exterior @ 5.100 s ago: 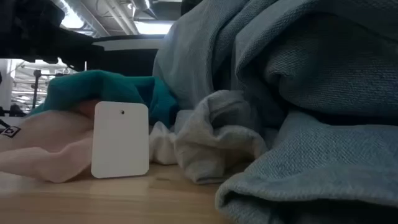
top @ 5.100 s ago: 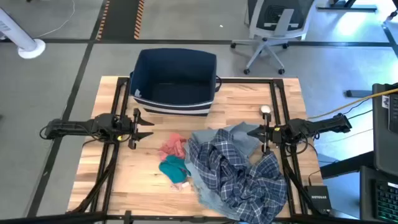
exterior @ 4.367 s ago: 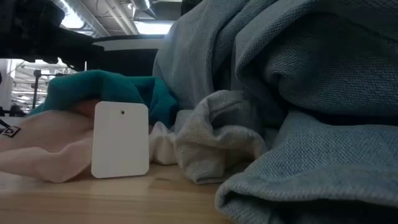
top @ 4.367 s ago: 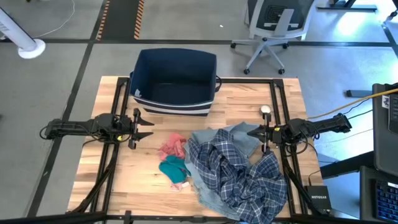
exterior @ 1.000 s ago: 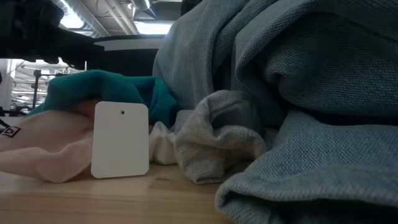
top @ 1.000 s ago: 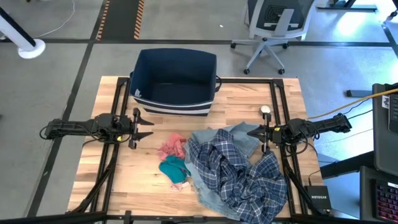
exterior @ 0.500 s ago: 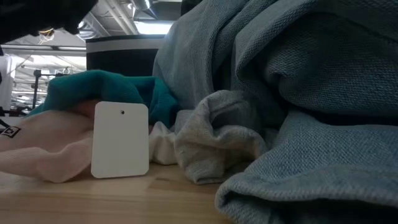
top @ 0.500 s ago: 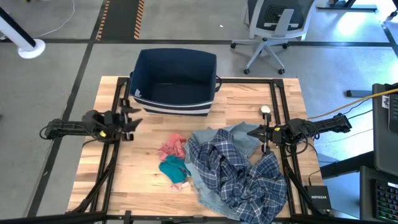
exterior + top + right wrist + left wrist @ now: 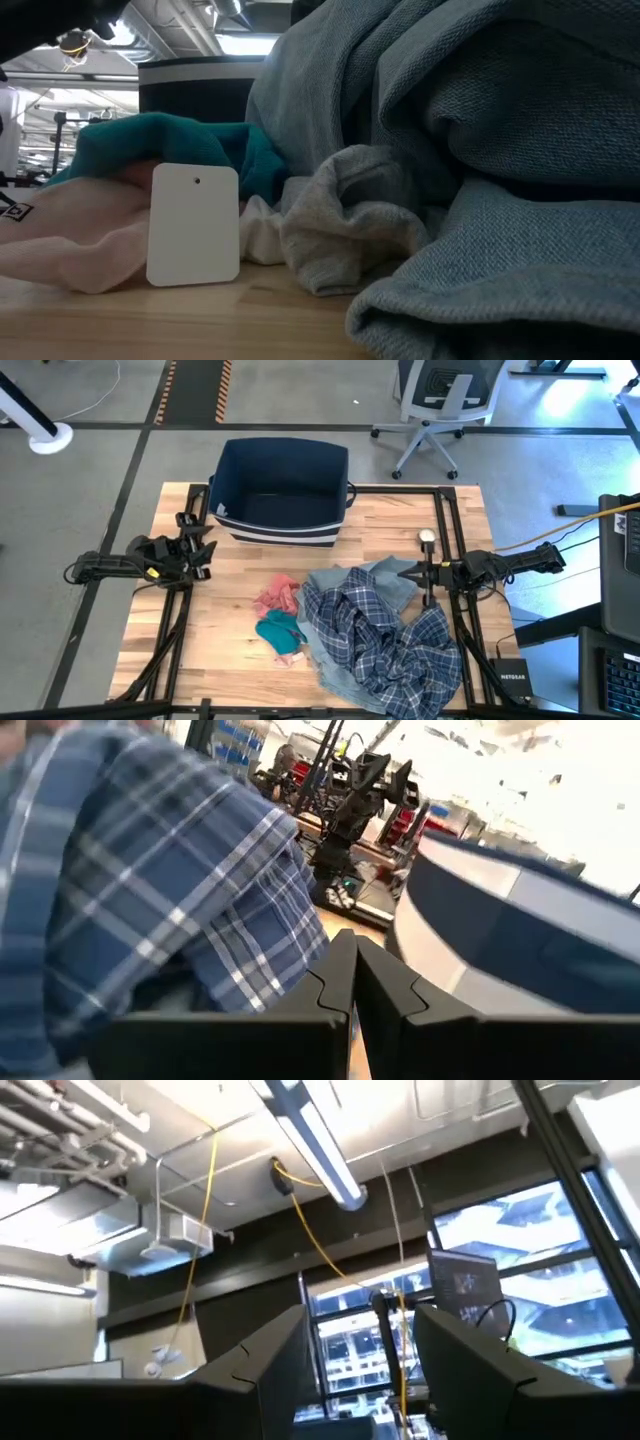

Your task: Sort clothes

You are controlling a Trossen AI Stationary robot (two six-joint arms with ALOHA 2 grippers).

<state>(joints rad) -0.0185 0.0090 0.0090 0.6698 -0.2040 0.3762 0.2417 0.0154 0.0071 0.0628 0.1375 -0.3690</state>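
Grey flooring surrounds a wooden table (image 9: pixel 240 660) carrying a navy fabric bin (image 9: pixel 282 490) at its far edge. Clothes lie heaped on the near right half: a navy-white plaid shirt (image 9: pixel 385 640) rests on a pale blue-grey denim piece (image 9: pixel 385 580), with a pink piece (image 9: pixel 278 596) and a teal piece (image 9: pixel 277 628) just beside it on the left. The low view shows a white tag (image 9: pixel 194 225) standing against the pink fabric. The left gripper (image 9: pixel 196 545) hangs near the left table edge, tilted upward, fingers (image 9: pixel 270 1370) spread apart and empty. The right gripper (image 9: pixel 404 572) sits at the pile's right edge, fingers (image 9: pixel 375 985) pressed together, gripping nothing.
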